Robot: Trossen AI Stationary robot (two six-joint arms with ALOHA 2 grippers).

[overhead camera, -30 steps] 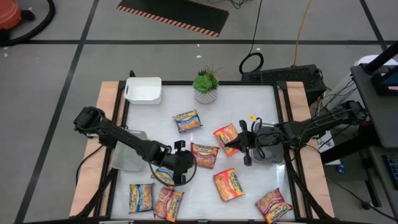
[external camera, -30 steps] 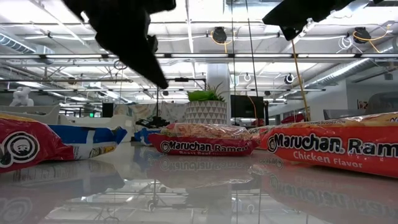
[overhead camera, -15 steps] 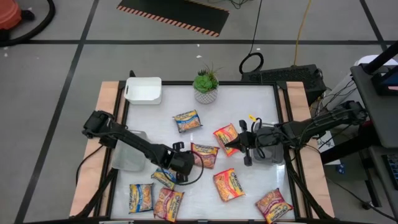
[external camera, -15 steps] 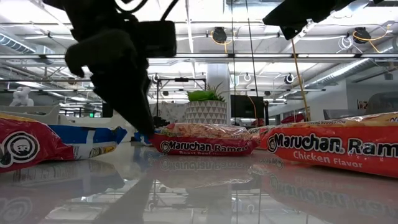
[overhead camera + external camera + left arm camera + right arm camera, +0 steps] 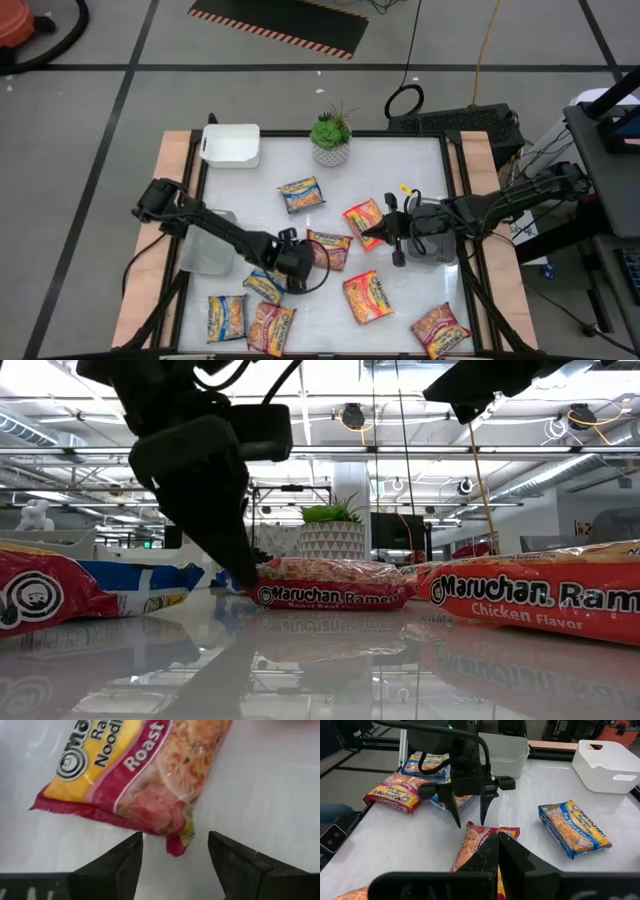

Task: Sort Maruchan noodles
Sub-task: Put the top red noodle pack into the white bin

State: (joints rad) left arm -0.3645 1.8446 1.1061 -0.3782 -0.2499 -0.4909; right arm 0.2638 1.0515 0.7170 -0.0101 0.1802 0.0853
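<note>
Two grippers are over the white surface (image 5: 400,300). The left gripper (image 5: 175,851) hangs with fingers apart at a corner of the dark red noodle packet (image 5: 145,775), seemingly not touching it. The right gripper (image 5: 366,236), fingers together, hovers near the orange packet (image 5: 362,217) mid-surface.

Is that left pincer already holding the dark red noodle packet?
No. In the left wrist view the left pincer stands open, with the corner of the dark red packet lying on the table between its fingers, not gripped.
</note>
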